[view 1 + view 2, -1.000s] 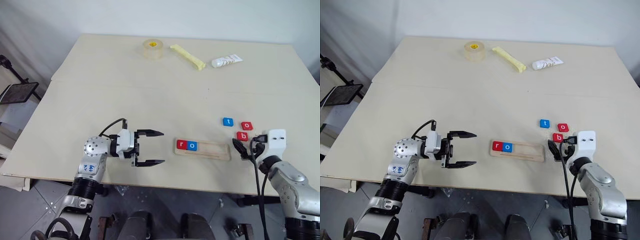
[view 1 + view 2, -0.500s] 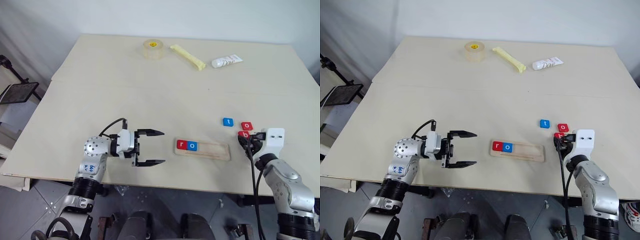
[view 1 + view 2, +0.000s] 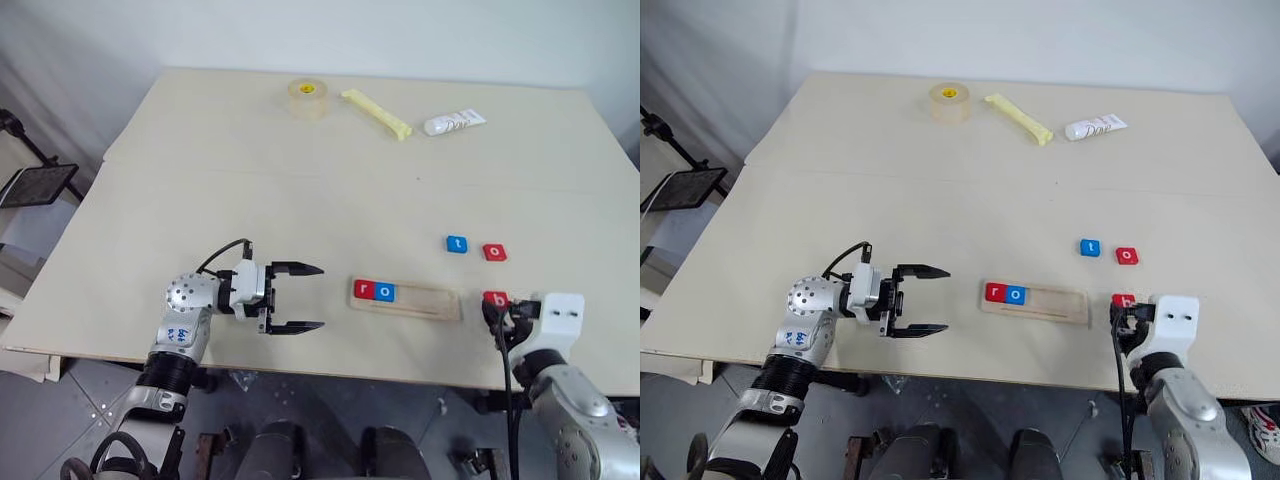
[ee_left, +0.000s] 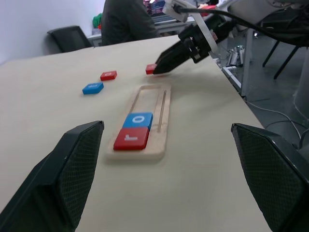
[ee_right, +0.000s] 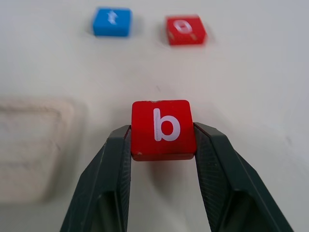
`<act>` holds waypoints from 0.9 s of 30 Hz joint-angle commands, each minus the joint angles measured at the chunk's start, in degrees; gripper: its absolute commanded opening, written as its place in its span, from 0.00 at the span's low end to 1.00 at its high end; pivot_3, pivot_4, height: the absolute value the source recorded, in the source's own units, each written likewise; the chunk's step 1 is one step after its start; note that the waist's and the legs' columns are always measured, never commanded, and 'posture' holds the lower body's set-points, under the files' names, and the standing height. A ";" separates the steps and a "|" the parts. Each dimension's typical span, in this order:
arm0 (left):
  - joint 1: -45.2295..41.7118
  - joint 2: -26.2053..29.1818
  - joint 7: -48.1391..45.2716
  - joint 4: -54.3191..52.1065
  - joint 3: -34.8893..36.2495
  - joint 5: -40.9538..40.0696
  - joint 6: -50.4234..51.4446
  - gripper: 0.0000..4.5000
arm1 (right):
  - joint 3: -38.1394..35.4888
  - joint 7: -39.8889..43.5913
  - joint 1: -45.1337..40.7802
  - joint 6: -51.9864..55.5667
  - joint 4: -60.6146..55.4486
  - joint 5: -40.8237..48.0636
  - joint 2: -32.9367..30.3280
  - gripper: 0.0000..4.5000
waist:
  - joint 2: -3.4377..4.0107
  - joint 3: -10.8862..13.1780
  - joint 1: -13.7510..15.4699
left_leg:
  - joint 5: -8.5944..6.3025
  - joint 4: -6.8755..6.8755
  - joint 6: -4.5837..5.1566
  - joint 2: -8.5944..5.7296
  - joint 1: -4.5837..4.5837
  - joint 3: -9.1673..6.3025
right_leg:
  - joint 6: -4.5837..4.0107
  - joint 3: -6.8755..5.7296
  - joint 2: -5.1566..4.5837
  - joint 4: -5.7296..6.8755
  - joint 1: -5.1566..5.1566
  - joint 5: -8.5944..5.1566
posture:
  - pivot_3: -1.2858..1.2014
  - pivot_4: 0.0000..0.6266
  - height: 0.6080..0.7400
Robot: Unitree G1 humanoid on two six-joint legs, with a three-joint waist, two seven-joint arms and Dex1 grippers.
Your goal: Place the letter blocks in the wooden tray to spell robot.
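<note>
Right wrist view shows my right gripper (image 5: pixel 161 145) clamped on the red b block (image 5: pixel 162 129), with the wooden tray (image 3: pixel 405 299) lying lengthwise just to its left, third slot free.

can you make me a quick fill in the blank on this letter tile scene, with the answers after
1. The right gripper is shut on the red block bearing the letter ____.
2. The wooden tray already holds ____ blocks.
3. The t block on the table is coloured ____.
4. The left gripper has its fingers ____ and holds nothing.

Answers: b; two; blue; open
</note>
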 commanded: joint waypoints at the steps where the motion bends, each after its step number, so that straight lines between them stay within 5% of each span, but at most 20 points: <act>1: -1.08 -0.35 -0.49 0.59 0.59 -1.05 -0.79 1.00 | -1.50 -0.98 -0.24 -1.10 -0.94 0.36 1.20 0.32 | 0.02 -0.01 -0.17 | 0.00 0.00 0.00 0.02 0.03 0.01 | 0.00 0.01 0.01 0.01 0.00 0.00 | 0.52 0.24 1.00; 7: -1.89 -0.76 -0.99 1.59 0.59 -1.07 -1.10 1.00 | -1.37 0.48 -1.61 -4.48 4.63 -0.20 0.98 0.32 | 0.02 -0.01 -0.25 | 0.00 -0.03 -0.02 0.05 0.05 0.03 | 0.00 0.02 0.04 0.02 -0.02 0.00 | 0.52 0.24 1.00; 16: -1.88 -0.69 -1.92 1.55 1.01 -1.64 -0.69 1.00 | -2.06 7.82 1.13 -5.89 1.42 2.16 -3.41 0.99 | 0.02 -0.01 0.04 | 0.00 -0.03 -0.01 0.04 0.04 0.01 | 0.00 0.03 0.03 0.01 0.00 0.00 | 0.52 0.24 1.00; 21: -1.73 -0.47 -2.40 1.30 1.23 -1.98 -0.18 1.00 | -3.37 16.11 5.51 -5.48 -2.22 3.19 -12.39 0.99 | 0.02 0.00 0.06 | -0.02 -0.02 0.03 0.01 0.03 0.02 | 0.00 0.03 0.00 -0.01 0.01 0.00 | 0.52 0.24 1.00; 27: -2.59 -0.37 -3.02 1.88 1.51 -2.21 -0.11 1.00 | -8.23 40.17 5.41 -8.40 9.09 4.05 -35.66 0.99 | -0.02 0.02 0.06 | -0.01 -0.01 0.12 0.04 0.03 0.26 | 0.00 0.02 0.01 -0.49 0.17 0.00 | 0.52 0.24 1.00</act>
